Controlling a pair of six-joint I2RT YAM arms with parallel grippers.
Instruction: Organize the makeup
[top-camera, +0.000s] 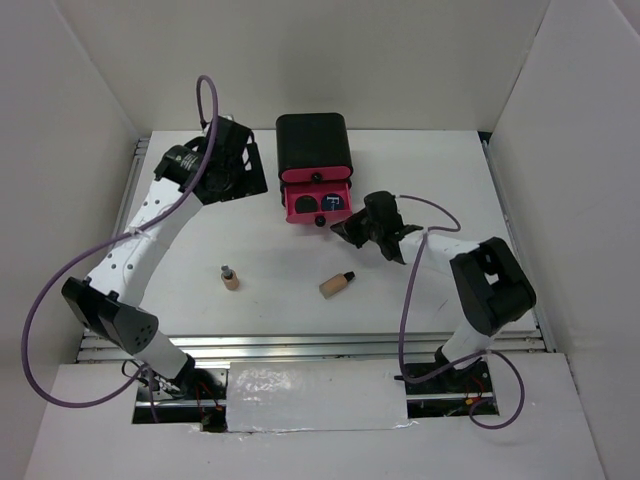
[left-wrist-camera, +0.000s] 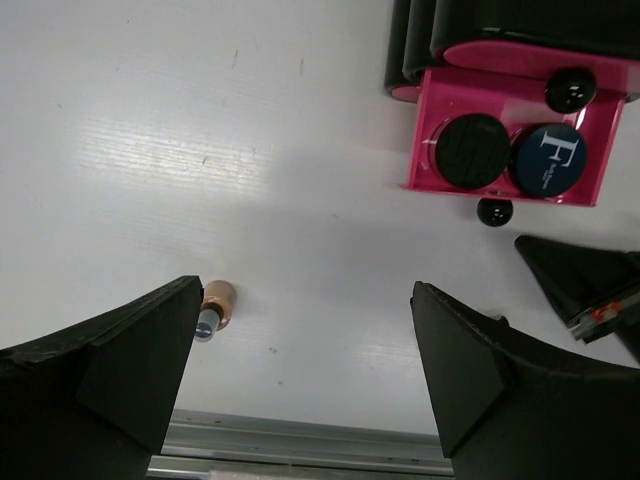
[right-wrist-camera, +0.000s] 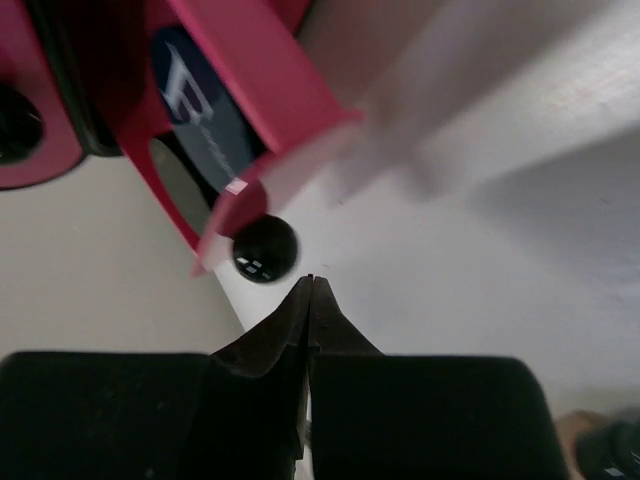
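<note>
- Top view: the black box (top-camera: 312, 145) stands at the far middle of the table (top-camera: 450, 180), with 1 pink drawer (top-camera: 295, 215) open toward the arms. In the drawer 2 round compacts lie flat, side by side. The black compact (top-camera: 307, 205) is on the left and the blue-lidded compact (top-camera: 334, 202) on the right.
- 2 beige bottles are on the bare table, nearer the arms and well apart. The right bottle (top-camera: 335, 286) lies flat with its long axis diagonal and its black cap pointing far-right. The left bottle (top-camera: 230, 279) shows its cap toward the far side; I cannot tell whether it stands or lies.
- Left wrist view: the left gripper (left-wrist-camera: 305, 300) hangs with its fingers wide apart and nothing between them. The left bottle peeks out beside the finger at the picture's left. Both compacts lie lid-up in the drawer.
- Right wrist view: the right gripper (right-wrist-camera: 310, 282) has its fingers pressed together on nothing. Its tips are just below the drawer's round black knob (right-wrist-camera: 262, 248).
</note>
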